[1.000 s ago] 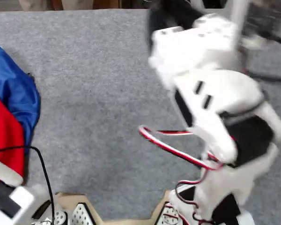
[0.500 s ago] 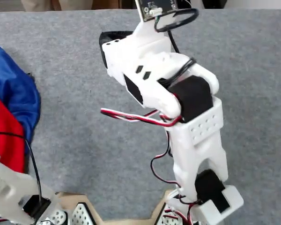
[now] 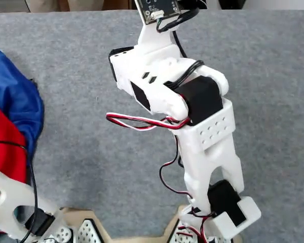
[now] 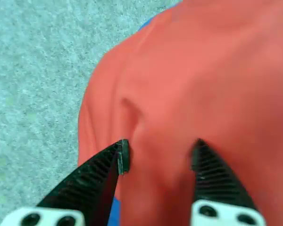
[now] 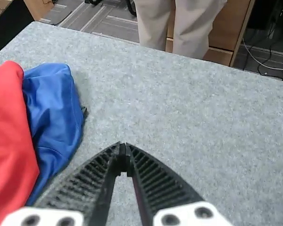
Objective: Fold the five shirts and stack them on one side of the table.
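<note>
Your left tool (image 4: 158, 155): ribbed black jaws spread wide over the smooth, creased red shirt (image 4: 203, 70), gripping nothing. Your right tool (image 5: 123, 154): closed, empty, above the felt-textured grey table (image 5: 203, 117). Rumpled blue shirt (image 5: 54, 108) touching the red.

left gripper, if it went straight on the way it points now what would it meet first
Most likely the red shirt: the left gripper points straight at it, jaws open. How near it is stays unclear.
</note>
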